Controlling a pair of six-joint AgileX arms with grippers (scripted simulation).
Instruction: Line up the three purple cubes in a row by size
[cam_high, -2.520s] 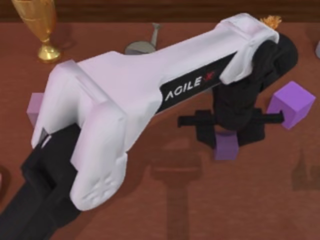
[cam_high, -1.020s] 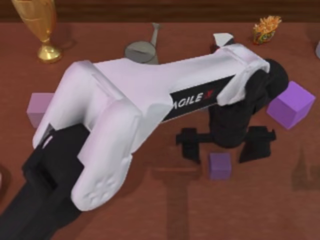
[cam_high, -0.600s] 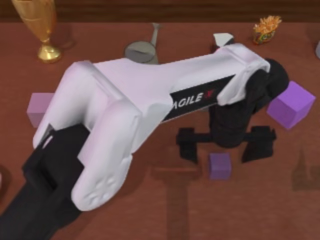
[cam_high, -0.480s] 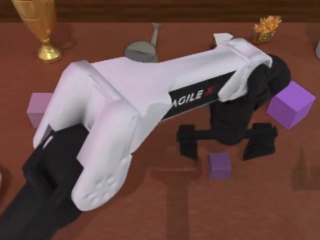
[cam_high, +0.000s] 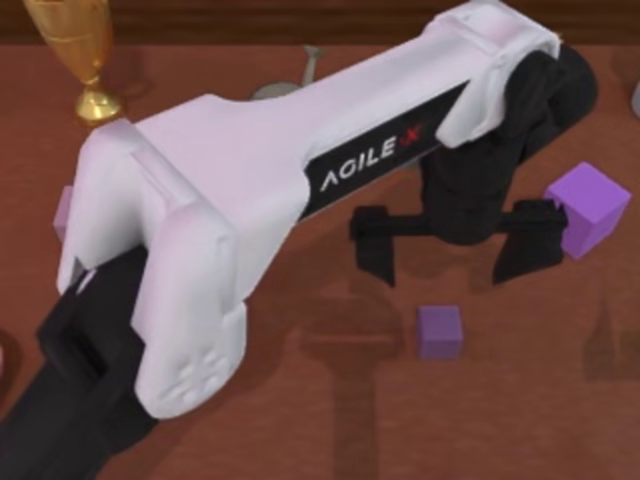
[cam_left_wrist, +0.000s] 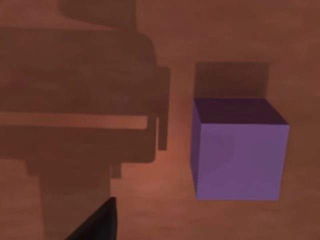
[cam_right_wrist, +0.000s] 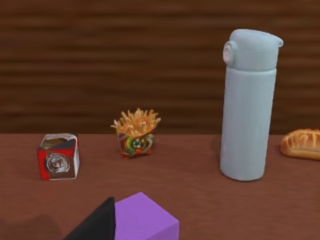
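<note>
The left gripper hangs spread wide and empty above the table, its two fingers well apart with nothing between them. The small dark violet cube sits on the wood below the gap between the fingers, apart from both, which reads as a cube set down to start the row and then let go. The large bright purple cube lies just beside the right-hand finger, near enough that I cannot tell whether they touch. The medium pale lilac-pink cube is far off on the other side of the claw, and the white arm hides all but a sliver of it. The same arm covers most of the grey utensil behind it. The right gripper shows only as a dark tip by the large cube in its wrist view, so its grip cannot be judged. The gold cup is cut off at the top edge.
</note>
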